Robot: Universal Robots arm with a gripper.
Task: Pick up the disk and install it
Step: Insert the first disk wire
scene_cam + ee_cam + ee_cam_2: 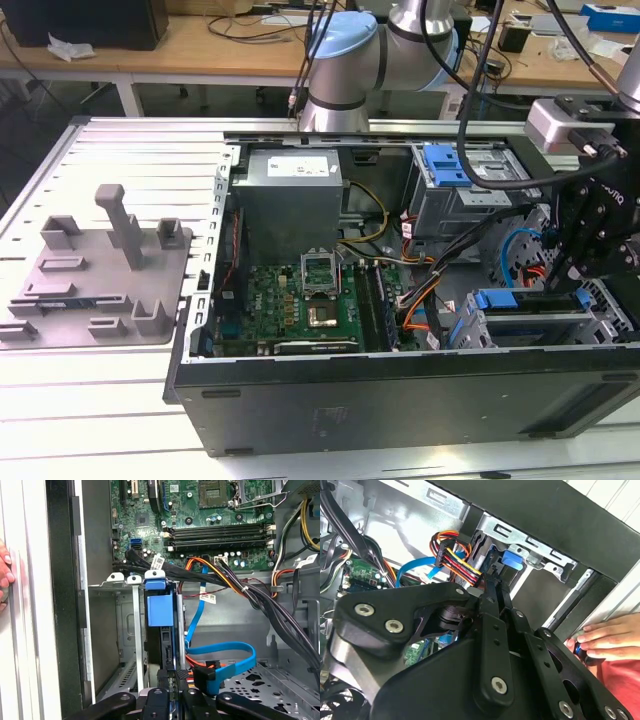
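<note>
Across the top of the exterior view runs a row of wooden desks on white legs, their tops strewn with loose cables. A black box stands at the upper left with crumpled white paper just beside it. A blue box lies at the upper right. Under the desks the floor is dark. The surface across the lower frame is pale slotted metal, evenly lit, with soft glare along its ribs at the left.
</note>
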